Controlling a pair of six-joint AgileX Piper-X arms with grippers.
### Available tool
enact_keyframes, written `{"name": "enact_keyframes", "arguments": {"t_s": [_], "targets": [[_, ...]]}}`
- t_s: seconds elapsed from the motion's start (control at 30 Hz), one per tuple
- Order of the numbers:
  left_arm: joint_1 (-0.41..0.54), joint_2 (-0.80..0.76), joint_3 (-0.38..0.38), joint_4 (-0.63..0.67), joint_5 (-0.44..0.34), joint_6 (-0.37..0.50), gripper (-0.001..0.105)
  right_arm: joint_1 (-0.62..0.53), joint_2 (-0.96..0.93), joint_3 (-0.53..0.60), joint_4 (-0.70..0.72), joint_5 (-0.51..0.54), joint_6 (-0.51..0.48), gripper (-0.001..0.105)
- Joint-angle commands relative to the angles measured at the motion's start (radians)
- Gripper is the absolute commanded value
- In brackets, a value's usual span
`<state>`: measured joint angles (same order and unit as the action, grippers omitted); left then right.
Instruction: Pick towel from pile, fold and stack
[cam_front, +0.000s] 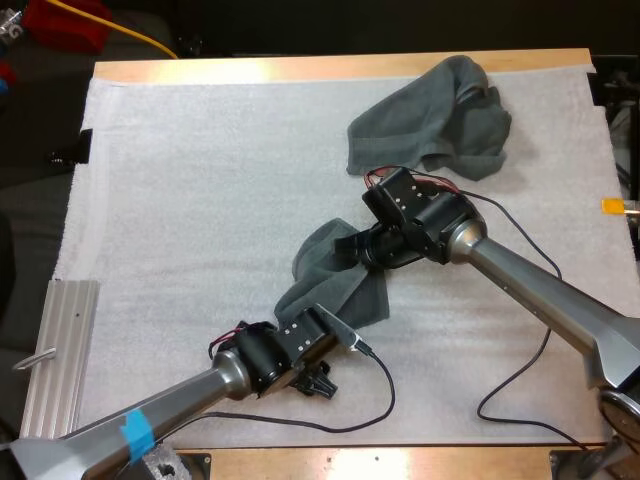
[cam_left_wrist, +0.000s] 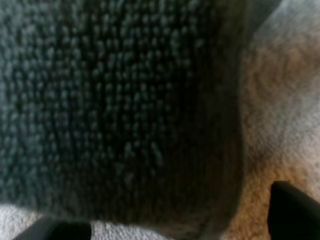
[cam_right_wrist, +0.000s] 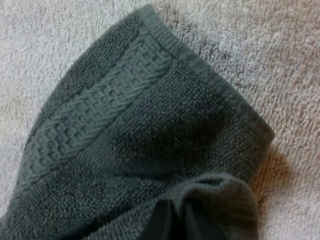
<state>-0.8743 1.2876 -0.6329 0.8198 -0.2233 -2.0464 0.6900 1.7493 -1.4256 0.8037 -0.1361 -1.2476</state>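
Closest in, the dark loops of the towel (cam_left_wrist: 120, 100) crowd the left wrist view. Its hemmed edge lies between the fingers (cam_left_wrist: 295, 212) of my left gripper (cam_left_wrist: 175, 227), which stand wide apart and grip nothing; one rests over the white mat (cam_left_wrist: 285, 100) just beside the cloth.

From above, that gripper sits at the towel's near end. My right gripper (cam_front: 362, 248) is at the far end, pinched on a bunched fold (the right wrist view shows cloth gathered round the black tips, with the woven border band running off to a corner).

So the towel lies mid-mat, its long axis running from my left gripper away and slightly rightward to my right one. It is rumpled and narrow at the far end and broader at the near end.

I judge the coming move turns on the left side. The near edge is straight ahead of the parted fingers, so that arm is the nearer one and should close on it before any spreading.

Open room lies to the left, across to a metal plate (cam_front: 60, 350). The crumpled pile (cam_front: 430, 120) sits beyond the right gripper, near enough that a pull that way could snag it. The mat's near edge is close behind my left wrist.
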Motion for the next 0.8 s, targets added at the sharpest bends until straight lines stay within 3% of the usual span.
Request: {"name": "enact_keyframes", "arguments": {"t_s": [0.0, 0.27, 0.43, 0.57, 0.77], "targets": [[-0.007, 0.01, 0.001, -0.017, -0.042, -0.016, 0.067, 0.001, -0.008, -0.003, 0.01, 0.005, -0.012, 0.001], [-0.007, 0.021, 0.001, -0.028, -0.058, -0.016, 0.03, 0.001, -0.008, -0.003, 0.01, 0.005, -0.012, 0.001], [-0.007, 0.021, 0.001, -0.039, -0.066, -0.014, 0.001, 0.001, -0.008, -0.003, 0.013, 0.005, -0.012, 0.001], [-0.007, 0.017, 0.001, -0.043, -0.081, 0.017, 0.0, 0.001, -0.008, -0.003, 0.024, 0.005, -0.043, 0.001], [-0.007, -0.032, -0.05, 0.036, -0.166, 0.192, 0.0, 0.001, -0.04, -0.003, 0.073, 0.095, -0.154, 0.001]]}}
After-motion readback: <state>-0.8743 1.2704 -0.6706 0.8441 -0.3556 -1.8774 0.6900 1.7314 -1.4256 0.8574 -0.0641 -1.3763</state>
